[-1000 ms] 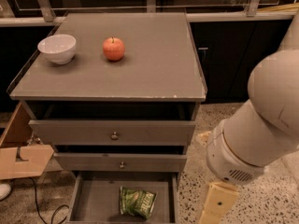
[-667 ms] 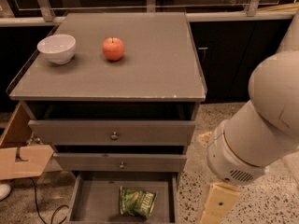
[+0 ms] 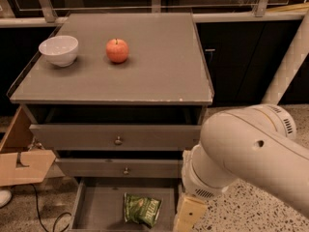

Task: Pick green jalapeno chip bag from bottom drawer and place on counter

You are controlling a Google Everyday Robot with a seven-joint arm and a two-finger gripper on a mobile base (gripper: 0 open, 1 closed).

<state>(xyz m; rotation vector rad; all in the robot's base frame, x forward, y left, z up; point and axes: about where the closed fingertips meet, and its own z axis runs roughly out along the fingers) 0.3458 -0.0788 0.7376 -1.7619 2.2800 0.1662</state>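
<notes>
The green jalapeno chip bag (image 3: pixel 141 209) lies crumpled on the floor of the open bottom drawer (image 3: pixel 94 209), right of its middle. The counter (image 3: pixel 145 71) is the grey cabinet top above. My gripper (image 3: pixel 189 216) shows only as a pale tan piece at the bottom edge, just right of the bag and beside the drawer's right side. The white arm (image 3: pixel 251 153) reaches down to it from the right. The gripper's tips are cut off by the picture's lower edge.
A white bowl (image 3: pixel 59 50) stands on the counter's far left part and a red apple near its middle. Two upper drawers with round knobs (image 3: pixel 118 140) are slightly pulled out. A cardboard box (image 3: pixel 19 166) sits on the floor at left, with a black cable (image 3: pixel 46 211) nearby.
The arm has swung down and to the left, bringing the gripper closer to the drawer's right side. The bag, apple and bowl have not moved.
</notes>
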